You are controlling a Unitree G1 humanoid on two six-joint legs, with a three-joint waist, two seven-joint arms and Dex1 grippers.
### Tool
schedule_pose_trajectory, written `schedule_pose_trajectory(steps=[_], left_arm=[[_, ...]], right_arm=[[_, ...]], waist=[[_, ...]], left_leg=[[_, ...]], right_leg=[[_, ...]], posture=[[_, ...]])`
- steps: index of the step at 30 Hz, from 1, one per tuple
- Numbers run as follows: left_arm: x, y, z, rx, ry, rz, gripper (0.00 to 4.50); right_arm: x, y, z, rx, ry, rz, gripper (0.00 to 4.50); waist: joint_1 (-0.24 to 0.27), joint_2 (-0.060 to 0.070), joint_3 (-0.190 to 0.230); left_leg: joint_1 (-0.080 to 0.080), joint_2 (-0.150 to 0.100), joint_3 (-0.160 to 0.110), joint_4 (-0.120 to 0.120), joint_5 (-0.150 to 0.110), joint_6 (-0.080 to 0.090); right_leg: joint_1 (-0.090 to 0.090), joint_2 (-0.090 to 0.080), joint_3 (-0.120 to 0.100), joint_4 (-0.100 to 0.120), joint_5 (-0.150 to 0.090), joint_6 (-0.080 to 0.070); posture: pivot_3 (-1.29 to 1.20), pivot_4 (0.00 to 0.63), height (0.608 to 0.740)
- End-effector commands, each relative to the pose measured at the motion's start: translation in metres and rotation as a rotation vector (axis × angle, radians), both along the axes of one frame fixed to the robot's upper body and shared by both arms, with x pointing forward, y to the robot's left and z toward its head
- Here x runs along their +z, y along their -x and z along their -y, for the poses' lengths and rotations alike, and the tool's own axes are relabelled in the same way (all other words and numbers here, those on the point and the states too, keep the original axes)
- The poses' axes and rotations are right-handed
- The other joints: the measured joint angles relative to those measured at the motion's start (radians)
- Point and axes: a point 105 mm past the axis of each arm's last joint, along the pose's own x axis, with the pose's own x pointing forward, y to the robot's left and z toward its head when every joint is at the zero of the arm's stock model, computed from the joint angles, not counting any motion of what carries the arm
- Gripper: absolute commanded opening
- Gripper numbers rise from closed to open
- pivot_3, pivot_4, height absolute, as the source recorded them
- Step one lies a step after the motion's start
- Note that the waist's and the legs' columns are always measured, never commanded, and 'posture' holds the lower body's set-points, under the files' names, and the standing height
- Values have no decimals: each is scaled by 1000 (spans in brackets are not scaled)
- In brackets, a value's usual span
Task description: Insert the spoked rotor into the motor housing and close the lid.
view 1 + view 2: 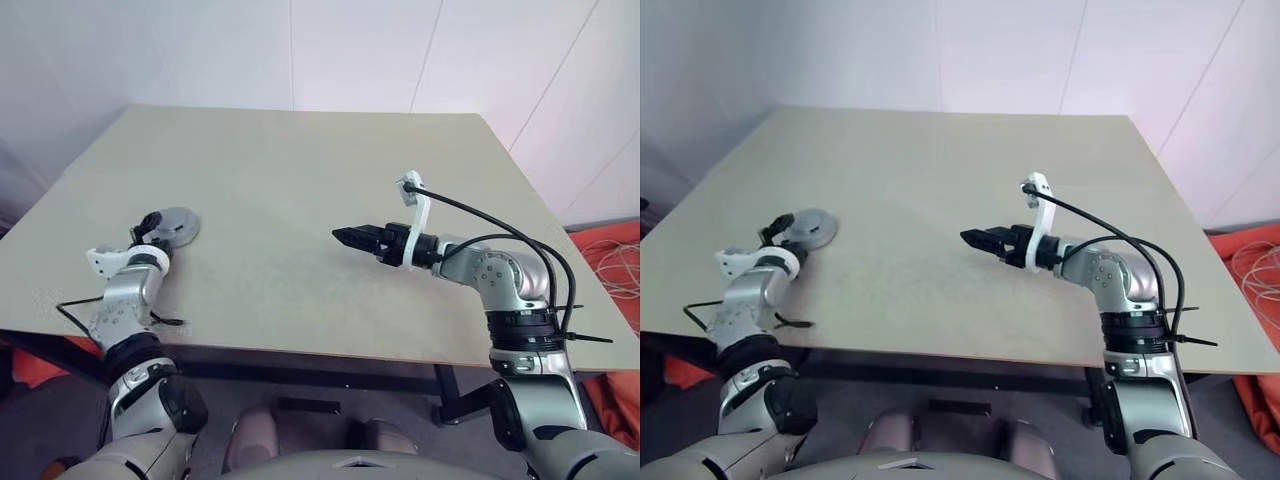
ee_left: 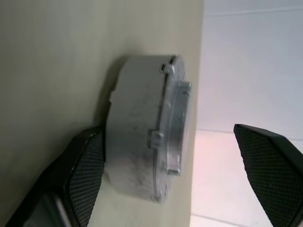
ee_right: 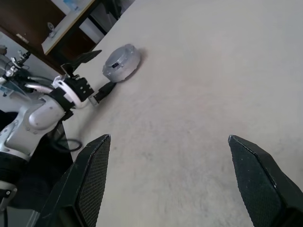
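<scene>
No brand, label or readable writing shows on any part in view.

The task's thing stands as one closed piece: a squat, round, pale grey metal motor housing [image 2: 137, 137] with the round grey metal lid [image 2: 176, 125] seated flush on top of it. The housing's side wall is matt and plain, with a thin flange running round its upper edge and small square tabs standing out from that flange. The lid is a shallower disc, slightly narrower than the body, with a smoother, faintly shiny edge. In the right wrist view its top face shows a small dark mark near the middle, too small to make out further.

The assembly sits on the large pale beige surface [image 1: 300, 180], near the surface's left edge and towards the robot's side.

The left gripper [image 1: 153, 227] lies just beside the assembly on the robot's side. Its black textured jaws are spread wide on either side of the housing; one finger [image 2: 85, 170] is right against the lower wall of the housing, though whether it touches cannot be told, and the other stands clear of the lid.

The right gripper [image 1: 347, 238] hovers over the bare middle of the surface, well apart from the assembly, pointing towards the robot's left. Its black jaws are spread wide with nothing between them.
</scene>
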Motion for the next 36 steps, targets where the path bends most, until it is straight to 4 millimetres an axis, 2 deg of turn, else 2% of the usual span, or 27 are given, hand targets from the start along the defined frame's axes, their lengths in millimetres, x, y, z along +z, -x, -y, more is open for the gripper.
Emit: schedule_pose_trajectory(steps=[1, 5, 7, 8, 10, 11, 16, 20, 23, 28, 36], left_arm=[[-9, 15, 23, -96, -6, -91, 4451], [-11, 31, 40, -205, -136, -185, 4451], [-4, 33, 48, -315, -345, -200, 4451], [5, 30, 49, -376, -560, -185, 4451], [27, 22, 56, -473, -951, -75, 4451], [34, 19, 63, -513, -1068, -16, 4451], [61, 8, 81, -625, -1430, 257, 4451], [56, 5, 79, -714, -1721, 344, 4451], [56, 6, 79, -734, -1757, 452, 4451], [52, 9, 76, -755, -1798, 548, 4451], [46, 17, 66, -731, -1791, 555, 4451]], right_arm=[[13, 3, 0, 18, 3, 59, 4500], [12, 4, 0, 29, 14, 67, 4500], [13, 4, 1, 33, 34, 93, 4500], [13, 3, 1, 34, 44, 113, 4500], [18, 2, 3, 23, 37, 187, 4500], [20, 1, 4, 16, 35, 222, 4500], [9, -3, 18, -41, 133, 352, 4500], [-15, -1, 26, -14, 270, 409, 4500], [-31, 4, 26, 31, 305, 430, 4500], [-43, 10, 22, 93, 318, 471, 4500], [-35, 2, 18, 58, 303, 511, 4500]], waist=[[0, 0, -1], [1, 1, -1], [2, 1, -2], [2, 1, -2], [3, 1, -2], [4, 0, -2], [4, 0, -2], [-4, 1, -3], [-20, 1, -3], [-30, 1, -3], [-42, 1, -3]], left_leg=[[1, -1, 0, 0, 0, 0], [2, -1, 0, 1, 0, 0], [5, -1, 0, 1, 0, 0], [6, -1, 0, 1, 0, 0], [6, 1, 0, 0, 0, 0], [6, 1, -1, 0, 0, -1], [4, -2, -1, 2, 1, -1], [5, -2, -1, 1, 1, 0], [6, -2, 0, -1, 1, 0], [3, -2, 0, 0, 0, 1], [5, -1, 1, 0, -2, 4]], right_leg=[[1, 0, 0, 0, 0, 0], [3, -1, 0, 0, 0, 0], [6, -1, 0, -1, -1, 1], [7, -1, 0, -1, -1, 1], [6, 0, -1, -3, -1, 2], [5, 0, -1, -4, -1, 3], [4, -2, 1, -5, 1, 6], [4, -2, 1, -4, 1, 6], [4, -1, 1, -4, 1, 6], [0, -1, 1, -2, 2, 3], [1, -2, 1, -1, 2, 1]], posture=[[0, 0, 740], [0, 0, 740], [0, 0, 740], [0, 0, 740], [0, 0, 740], [0, 0, 740], [0, 0, 740], [0, 0, 740], [0, 0, 740], [0, 0, 740], [0, 0, 740]])
